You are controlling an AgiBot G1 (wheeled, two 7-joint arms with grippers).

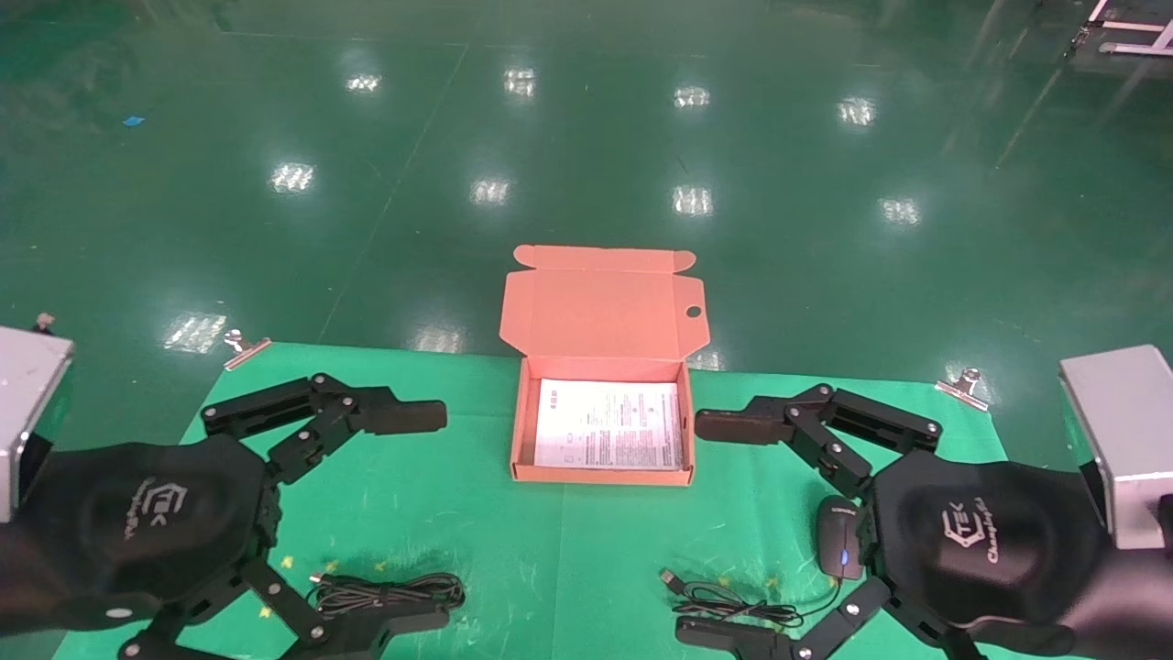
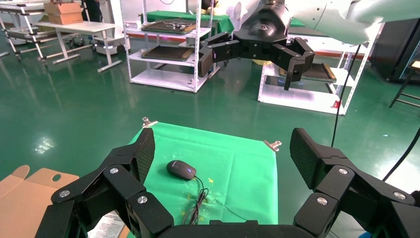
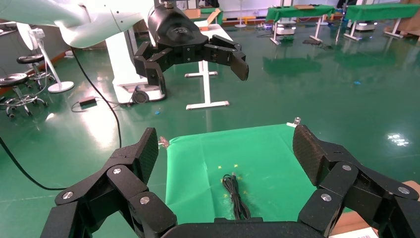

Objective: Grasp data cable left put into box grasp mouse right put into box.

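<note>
Nearest the robot, the thin black data cable [image 1: 389, 591], bundled in a long oval of loops, is lying on the green cloth-covered table [image 1: 476, 541] far below the left gripper [image 1: 417, 518], whose jaws are gaping wide and gripping nothing. Opposite, the small black oval mouse [image 1: 840, 536] with its blue-lit wheel is sitting far below the right gripper [image 1: 724, 527], likewise splayed wide and empty, while the mouse's thin black cord [image 1: 733, 603] is trailing toward the near edge. Farther back, between both arms, the shallow salmon-orange cardboard box [image 1: 600, 472] is standing open, a white printed sheet [image 1: 609, 424] lying inside and its tabbed lid [image 1: 600, 307] folding away over the glossy green floor [image 1: 586, 137].
</note>
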